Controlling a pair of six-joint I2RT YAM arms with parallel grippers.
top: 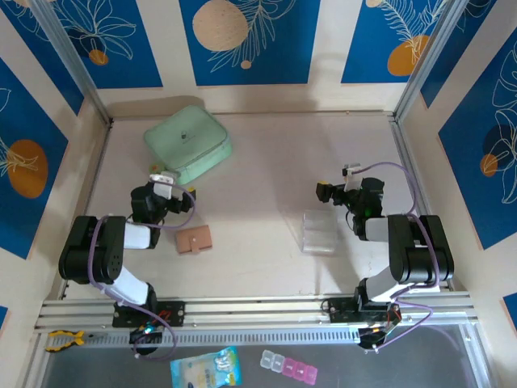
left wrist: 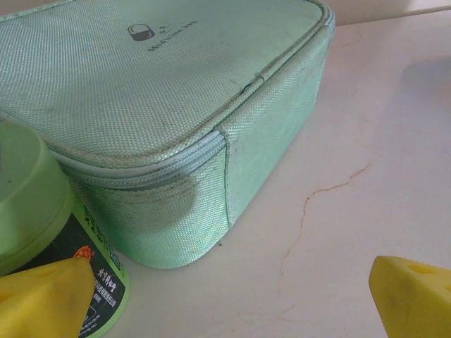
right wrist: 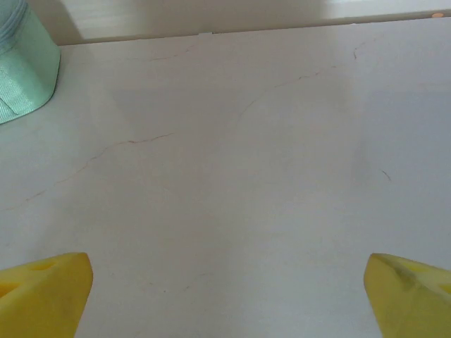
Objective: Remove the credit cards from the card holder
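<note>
The card holder is a small tan-pink wallet lying shut and flat on the table, just right of my left arm. The credit cards are hidden. My left gripper is behind the holder, facing the mint-green zip case. In the left wrist view its yellow fingertips stand far apart, so my left gripper is open. My right gripper is at centre right. It is open too, my right gripper with nothing but table between the yellow fingertips.
The mint-green zip case is close in front of the left gripper, with a green jar beside it. A clear plastic box lies near the right arm. A blue packet and a pink pill organiser lie below the rail.
</note>
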